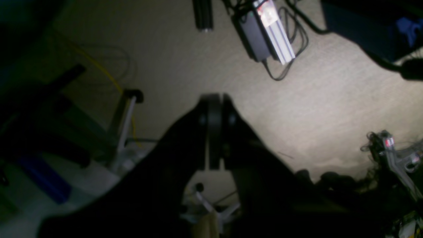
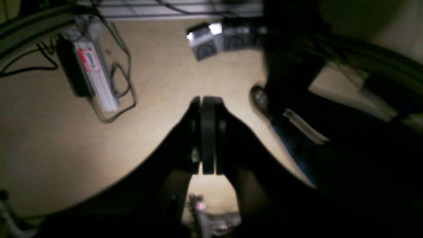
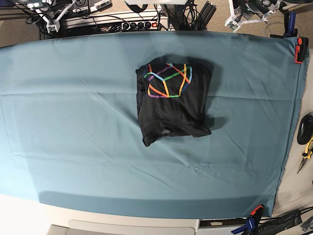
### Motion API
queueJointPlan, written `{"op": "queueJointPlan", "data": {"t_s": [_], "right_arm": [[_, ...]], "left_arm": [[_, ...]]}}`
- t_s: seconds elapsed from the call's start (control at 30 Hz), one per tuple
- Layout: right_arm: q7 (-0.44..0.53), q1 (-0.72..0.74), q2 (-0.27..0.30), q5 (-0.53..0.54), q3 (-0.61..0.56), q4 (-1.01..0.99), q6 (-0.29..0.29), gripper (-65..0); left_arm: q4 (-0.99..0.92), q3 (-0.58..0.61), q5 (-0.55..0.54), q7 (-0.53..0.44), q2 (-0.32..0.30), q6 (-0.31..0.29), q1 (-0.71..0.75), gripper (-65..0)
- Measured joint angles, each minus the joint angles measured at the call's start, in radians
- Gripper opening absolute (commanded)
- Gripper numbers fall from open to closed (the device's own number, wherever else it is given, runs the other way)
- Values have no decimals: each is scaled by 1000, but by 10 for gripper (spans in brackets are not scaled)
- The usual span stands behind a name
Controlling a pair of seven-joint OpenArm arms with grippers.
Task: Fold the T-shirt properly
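The dark charcoal-black cotton T-shirt (image 3: 173,100) lies folded into a compact, roughly rectangular bundle a little above the middle of the table, slightly right of centre in the base view. Its multicoloured geometric line print (image 3: 167,80), in orange, green, blue and purple, faces up on the far half of the bundle. The near edge is uneven, with a loose corner of fabric jutting out at the near left and a small flap at the near right.

Under it, a wide teal cloth (image 3: 73,127) covers almost the whole tabletop, with shallow creases running across it. An orange clamp (image 3: 299,49) pins the cloth at the far right edge, and another orange-and-blue clamp (image 3: 253,220) sits at the near right corner.

Neither arm reaches over the shirt in the base view. In the left wrist view, the left gripper (image 1: 214,100) has its dark jaws pressed together with nothing between them, hanging above a beige floor with a grey power brick (image 1: 254,36) and cables. The right gripper (image 2: 207,100) is likewise closed and empty, over the same kind of floor.
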Motion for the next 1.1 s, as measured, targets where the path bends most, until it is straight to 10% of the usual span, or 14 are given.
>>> {"op": "queueJointPlan", "data": {"t_s": [0.33,0.6,0.77,1.1], "right_arm": [[84,76,0,0,0,-242,3,-650],[237,116,-1,0,0,-422,3,-650],[359,252,0,2,-11,-713,3,-650],[709,564,-4,-169,-53,-1344,-5,-650]], "left_arm": [[-222,0,55,-39,4,58,0,-650],[-460,0,56,-273,12,61,-12,-650],[-716,-2,46,-517,108,67,-113,-650],[-1238,0,-71,-542,237,47,-416,-650]]}}
